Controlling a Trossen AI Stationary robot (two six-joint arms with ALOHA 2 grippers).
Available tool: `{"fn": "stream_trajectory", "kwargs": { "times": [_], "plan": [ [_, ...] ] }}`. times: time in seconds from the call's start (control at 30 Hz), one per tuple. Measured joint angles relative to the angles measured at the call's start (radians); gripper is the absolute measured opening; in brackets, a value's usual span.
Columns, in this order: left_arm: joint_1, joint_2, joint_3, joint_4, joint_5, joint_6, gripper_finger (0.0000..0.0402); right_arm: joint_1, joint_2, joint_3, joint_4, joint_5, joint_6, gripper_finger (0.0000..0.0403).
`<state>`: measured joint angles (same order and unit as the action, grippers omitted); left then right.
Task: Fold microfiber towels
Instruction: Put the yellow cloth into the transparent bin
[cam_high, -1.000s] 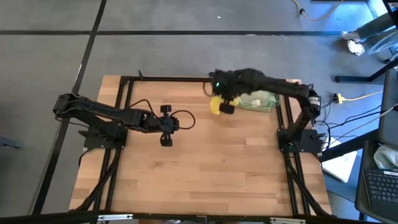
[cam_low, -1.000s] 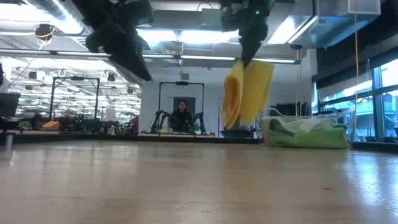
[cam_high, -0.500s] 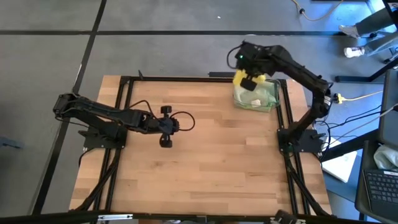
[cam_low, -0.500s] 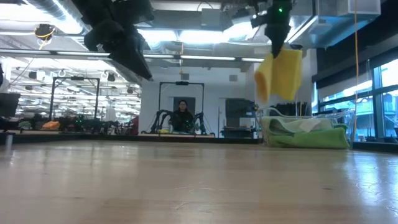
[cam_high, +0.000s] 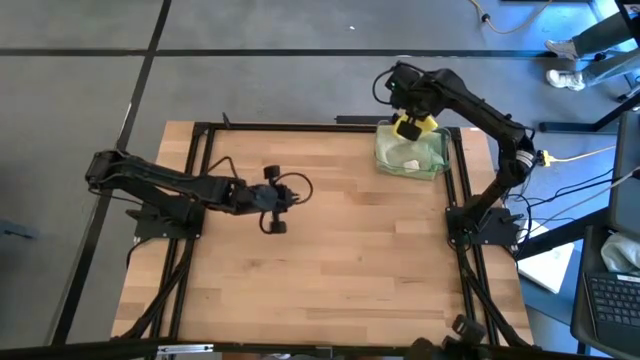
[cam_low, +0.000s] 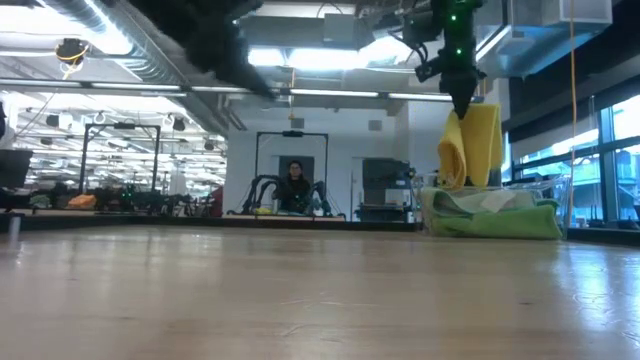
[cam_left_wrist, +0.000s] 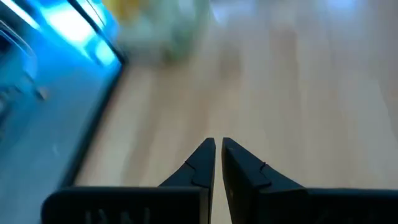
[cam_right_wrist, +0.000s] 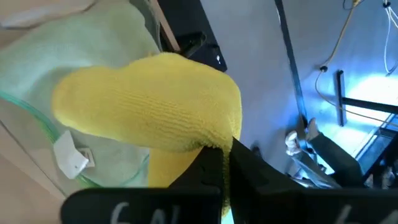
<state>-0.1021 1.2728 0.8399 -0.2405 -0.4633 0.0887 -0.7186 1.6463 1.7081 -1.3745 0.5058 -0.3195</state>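
While no writing readable, right gripper (cam_high: 408, 127) clenches yellow towel (cam_low: 470, 145) over bin (cam_high: 436, 160).

High view looks straight down on the desk (cam_high: 320, 260); low view looks level across it; both share the bin (cam_high: 412, 155).

Grey floor (cam_high: 280, 80), ceiling lights (cam_low: 330, 55), windows (cam_low: 610, 150)

Both arms are black, built of jointed segments on black bases bolted to a black frame. A thin black cable loops by the left gripper (cam_high: 272, 213). The right arm carries a small green light near its wrist, and each gripper ends in two tapered black fingers (cam_left_wrist: 202, 163).
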Motion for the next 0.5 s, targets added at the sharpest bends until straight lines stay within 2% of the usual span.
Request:
{"fn": "stream_trajectory", "kwargs": {
  "times": [0.07,0.2,0.33,0.43,0.5],
  "plan": [
    [0.023,0.0,-0.049,0.23,-0.005,0.063,0.0023,0.0,-0.003,0.0,0.008,-0.008,-0.002,0.0007],
    [0.114,0.039,-0.137,0.699,0.177,0.153,0.0038,0.001,-0.029,0.0,0.018,-0.059,-0.002,0.0007],
    [0.235,0.134,-0.121,0.857,0.304,0.154,0.0084,0.001,-0.078,0.0,0.029,-0.172,0.019,0.0007],
    [0.29,0.249,-0.058,0.972,0.403,0.165,0.0123,0.001,-0.112,0.0,0.051,-0.215,0.027,0.0007],
    [0.305,0.336,0.014,1.0,0.426,0.208,0.0145,0.001,-0.127,0.001,0.057,-0.219,0.027,0.0007]
  ]
}}
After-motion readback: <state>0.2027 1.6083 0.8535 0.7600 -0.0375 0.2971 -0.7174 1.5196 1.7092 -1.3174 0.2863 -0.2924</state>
